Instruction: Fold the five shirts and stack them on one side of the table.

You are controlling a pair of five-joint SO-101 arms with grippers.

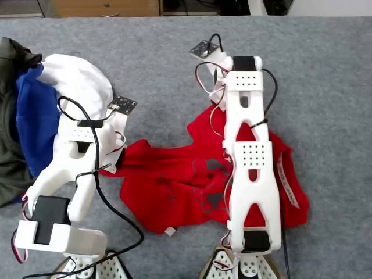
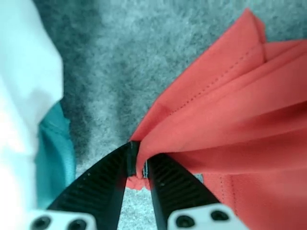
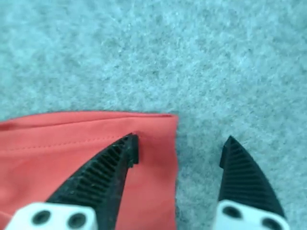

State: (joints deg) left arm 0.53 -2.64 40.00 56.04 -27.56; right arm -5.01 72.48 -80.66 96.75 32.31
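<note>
A red shirt (image 1: 174,186) lies crumpled on the grey felt table between the two arms. My left gripper (image 2: 137,160) is shut on the edge of the red shirt (image 2: 230,110), pinching a fold of a sleeve at the shirt's left end. In the high view the left gripper (image 1: 118,158) sits at that sleeve. My right gripper (image 3: 180,148) is open above a corner of the red shirt (image 3: 72,139), one finger (image 3: 112,163) over the cloth and the other over bare felt. The right arm (image 1: 247,151) stretches over the shirt's right side.
A pile of other shirts lies at the table's left: white (image 1: 78,78), blue (image 1: 35,116) and dark green (image 1: 11,139). The white shirt (image 2: 24,96) also lies close beside the left gripper. Grey felt (image 1: 325,87) stretches off to the right and far side.
</note>
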